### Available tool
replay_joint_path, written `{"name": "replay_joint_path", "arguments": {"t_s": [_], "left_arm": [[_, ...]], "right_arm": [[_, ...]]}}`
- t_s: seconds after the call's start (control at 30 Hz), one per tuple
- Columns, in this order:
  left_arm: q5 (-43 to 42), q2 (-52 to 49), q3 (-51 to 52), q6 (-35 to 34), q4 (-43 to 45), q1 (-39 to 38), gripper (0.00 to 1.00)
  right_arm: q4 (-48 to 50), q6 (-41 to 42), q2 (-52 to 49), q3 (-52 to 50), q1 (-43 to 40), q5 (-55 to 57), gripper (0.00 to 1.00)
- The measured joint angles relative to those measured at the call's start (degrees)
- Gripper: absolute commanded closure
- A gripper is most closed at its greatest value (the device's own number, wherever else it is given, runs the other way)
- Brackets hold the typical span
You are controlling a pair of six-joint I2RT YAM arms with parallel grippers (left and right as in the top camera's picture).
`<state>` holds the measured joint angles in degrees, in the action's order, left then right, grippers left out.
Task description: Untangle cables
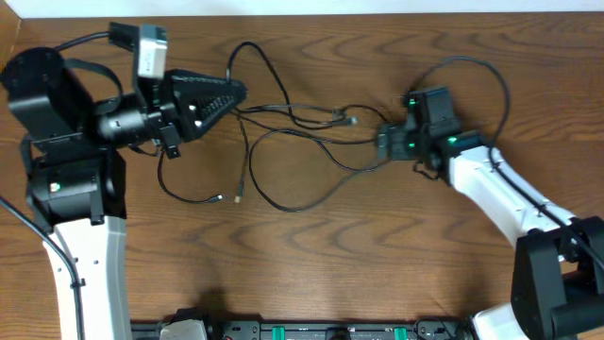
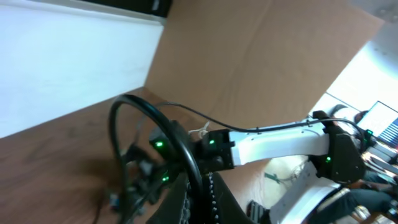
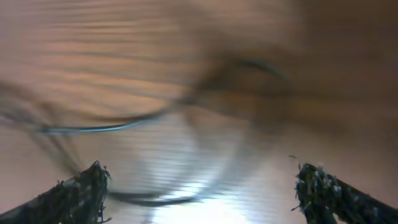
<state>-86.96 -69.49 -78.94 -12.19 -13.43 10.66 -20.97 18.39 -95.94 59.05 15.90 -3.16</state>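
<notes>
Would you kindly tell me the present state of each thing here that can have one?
cables: tangled, crossing one another, lying on the table.
plugs: unplugged, lying loose.
left gripper: shut on a loop of the cables.
right gripper: open, low over the strands, holding nothing.
</notes>
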Motion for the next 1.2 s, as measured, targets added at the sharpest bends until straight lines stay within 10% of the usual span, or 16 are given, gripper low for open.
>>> {"name": "replay_joint_path", "arguments": {"t_s": [0.4,1.2], "left_arm": [[0.02,0.0,0.0,-0.02,-0.07,1.95,0.92],[0.0,0.0,0.0,0.0,-4.37,1.95,0.92]], "right_arm": [[7.37,-5.86,-0.07,-0.07,-6.6,-25.16,0.05],[59.19,-13.62,-0.24,-0.33,2.45,-62.03,0.06]]}}
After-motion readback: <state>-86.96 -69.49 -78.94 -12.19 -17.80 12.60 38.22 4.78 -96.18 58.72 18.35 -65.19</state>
